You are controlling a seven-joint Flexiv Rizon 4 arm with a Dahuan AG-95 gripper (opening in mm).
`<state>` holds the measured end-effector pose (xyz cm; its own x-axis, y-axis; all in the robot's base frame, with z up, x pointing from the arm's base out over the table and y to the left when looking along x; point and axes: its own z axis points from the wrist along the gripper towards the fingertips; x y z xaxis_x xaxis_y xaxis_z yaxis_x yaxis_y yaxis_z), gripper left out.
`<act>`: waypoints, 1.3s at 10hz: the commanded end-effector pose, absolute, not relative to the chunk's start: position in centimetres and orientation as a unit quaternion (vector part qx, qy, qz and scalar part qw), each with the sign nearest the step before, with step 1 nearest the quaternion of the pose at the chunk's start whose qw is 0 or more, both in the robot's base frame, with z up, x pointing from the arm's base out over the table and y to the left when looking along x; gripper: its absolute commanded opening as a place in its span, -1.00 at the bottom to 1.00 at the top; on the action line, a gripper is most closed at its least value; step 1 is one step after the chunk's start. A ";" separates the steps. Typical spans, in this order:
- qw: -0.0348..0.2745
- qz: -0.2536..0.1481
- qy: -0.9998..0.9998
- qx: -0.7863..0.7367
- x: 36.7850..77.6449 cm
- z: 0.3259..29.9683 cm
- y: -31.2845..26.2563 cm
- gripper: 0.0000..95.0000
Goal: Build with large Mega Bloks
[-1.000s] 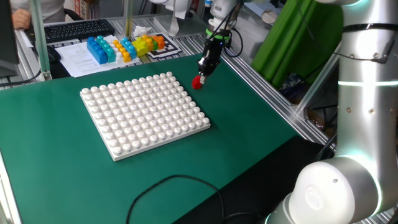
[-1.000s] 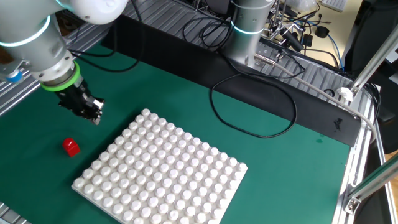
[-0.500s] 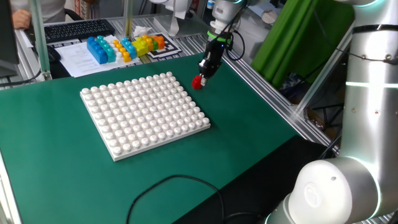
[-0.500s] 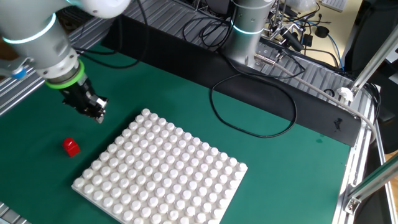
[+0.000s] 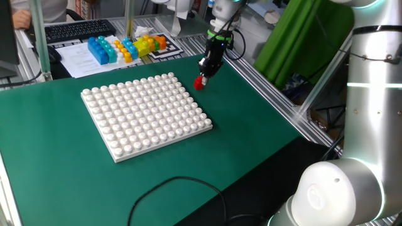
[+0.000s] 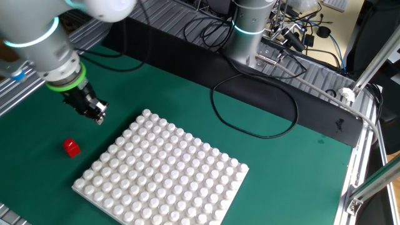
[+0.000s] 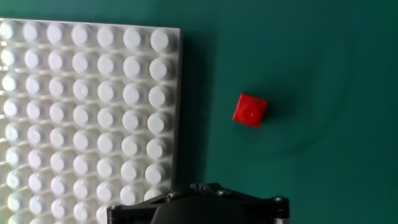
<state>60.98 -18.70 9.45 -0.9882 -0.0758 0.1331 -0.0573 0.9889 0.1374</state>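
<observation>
A small bright red Mega Blok [image 5: 200, 82] lies alone on the green mat, just off the far right corner of the white studded baseplate [image 5: 144, 113]. My gripper [image 5: 204, 69] hangs a little above and beyond it, apart from it. In the other fixed view the gripper [image 6: 95, 112] is above the mat between the red brick [image 6: 72, 147] and the baseplate [image 6: 162, 175]. The hand view shows the red brick [image 7: 250, 111] to the right of the baseplate's edge [image 7: 155, 93]; only my gripper's dark housing shows at the bottom, the fingers are hidden.
Several blue, orange and yellow bricks [image 5: 125, 47] sit in a pile beyond the mat's far edge, next to papers and a keyboard. A black cable [image 5: 179, 185] loops over the near mat. Aluminium rails [image 5: 276, 88] line the right table edge.
My gripper has shifted slightly along the mat near the baseplate's corner. The red brick has not moved.
</observation>
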 end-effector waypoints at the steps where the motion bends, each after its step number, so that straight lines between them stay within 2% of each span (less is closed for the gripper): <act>1: 0.067 -0.067 -0.995 0.015 61.5 9.4 -18.8 -1.00; 3: 0.089 -0.068 -0.994 0.014 61.5 9.4 -18.8 -1.00; 9: 0.078 -0.048 -0.996 -0.019 61.5 9.4 -18.8 -1.00; 11: 0.085 -0.035 -0.996 -0.014 61.5 9.4 -18.8 -1.00; 13: 0.077 -0.012 -0.997 -0.020 61.5 9.4 -18.8 -1.00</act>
<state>61.60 -18.82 9.42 -0.9854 0.0318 0.1670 0.0367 0.9990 0.0260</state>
